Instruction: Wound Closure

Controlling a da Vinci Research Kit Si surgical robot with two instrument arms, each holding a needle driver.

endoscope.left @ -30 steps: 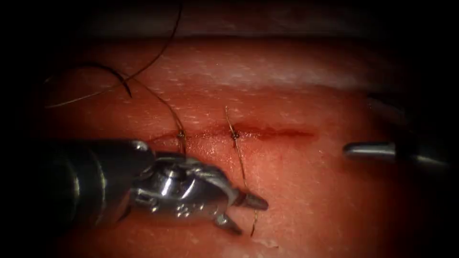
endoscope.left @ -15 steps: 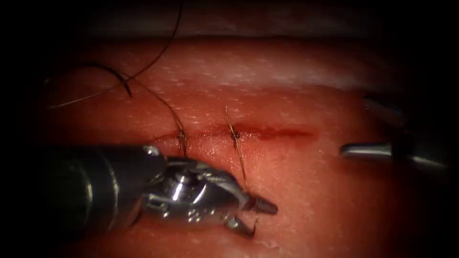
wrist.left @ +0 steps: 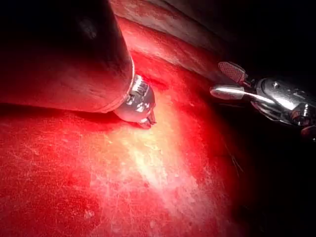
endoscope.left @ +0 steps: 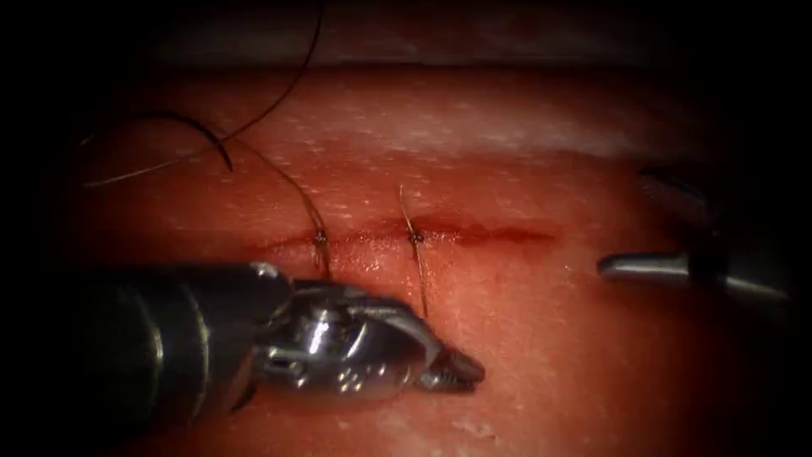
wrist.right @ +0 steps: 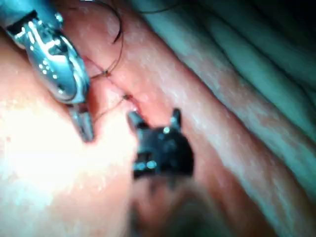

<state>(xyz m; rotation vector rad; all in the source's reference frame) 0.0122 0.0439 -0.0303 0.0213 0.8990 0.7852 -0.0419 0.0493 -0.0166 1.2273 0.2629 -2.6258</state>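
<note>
The cut point(endoscope.left: 474, 234) runs sideways across the tissue point(endoscope.left: 550, 355), with two stitches, one at its left end point(endoscope.left: 321, 239) and one near its middle point(endoscope.left: 414, 239). My left tool point(endoscope.left: 461, 372) lies below the cut, jaws shut on the thread tail point(endoscope.left: 420, 283) that hangs from the middle stitch; it also appears in the left wrist view point(wrist.left: 145, 118) and the right wrist view point(wrist.right: 84, 126). The dark curved needle point(endoscope.left: 199, 127) lies free on the tissue at far upper left, held by neither tool. My right tool point(endoscope.left: 613, 254) hovers past the cut's right end, open and holding nothing point(wrist.left: 222, 81) point(wrist.right: 153, 118).
Long thread point(endoscope.left: 288, 182) runs from the left stitch up toward the needle, and another strand point(endoscope.left: 296, 76) loops off the top edge. Red fluid tints the cut line. The tissue's far edge point(endoscope.left: 423, 63) borders a dark background.
The left tool's jaws stood open around the hanging thread tail, slid slightly right, and have now closed on it. The right tool crept slightly left.
</note>
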